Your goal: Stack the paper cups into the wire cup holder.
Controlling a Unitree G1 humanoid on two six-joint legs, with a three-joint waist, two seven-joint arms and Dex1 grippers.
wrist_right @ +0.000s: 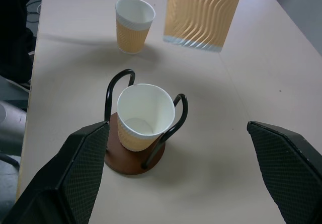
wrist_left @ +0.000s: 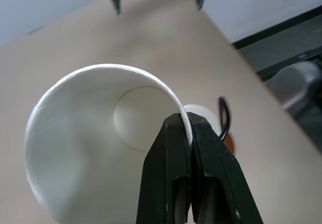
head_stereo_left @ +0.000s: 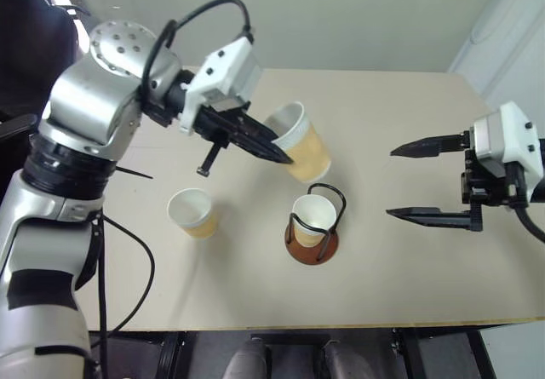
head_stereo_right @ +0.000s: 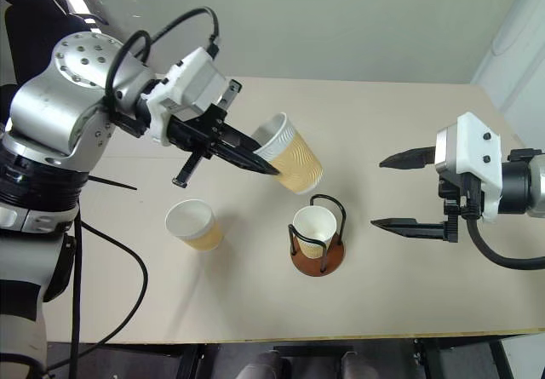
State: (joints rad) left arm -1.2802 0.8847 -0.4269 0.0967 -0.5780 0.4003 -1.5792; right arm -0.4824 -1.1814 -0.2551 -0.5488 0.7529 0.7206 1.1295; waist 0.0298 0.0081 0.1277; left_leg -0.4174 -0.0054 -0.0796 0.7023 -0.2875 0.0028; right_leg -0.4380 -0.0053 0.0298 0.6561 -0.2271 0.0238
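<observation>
**Lifting a paper cup above the wire cup holder**

Head views: pinching the rim wall of a tilted paper cup [head_stereo_left: 300,142], the left gripper [head_stereo_left: 281,153] holds it in the air, one finger inside the cup and one outside, jaws narrow. From the wire cup holder [head_stereo_left: 311,241], near the table's [head_stereo_left: 409,294] front edge, the held cup lies at about 12 o'clock, raised clear of it. A second paper cup [head_stereo_left: 312,220] stands upright inside the holder's black wire loops. A third paper cup [head_stereo_left: 193,213] stands upright on the table at 9 o'clock from the holder, well apart. The right gripper [head_stereo_left: 411,181] hangs at 3 o'clock from the holder, fingers spread wide, holding nothing.

Left wrist view: both black fingers [wrist_left: 171,173] clamp the white rim of the held cup; its white interior faces the camera. The holder's loop and the cup in it peek out beside the fingers.

Right wrist view: wide-spread fingers [wrist_right: 80,173] flank the holder and its cup. The held cup's corrugated tan wall hangs above; the third cup stands beyond.
</observation>
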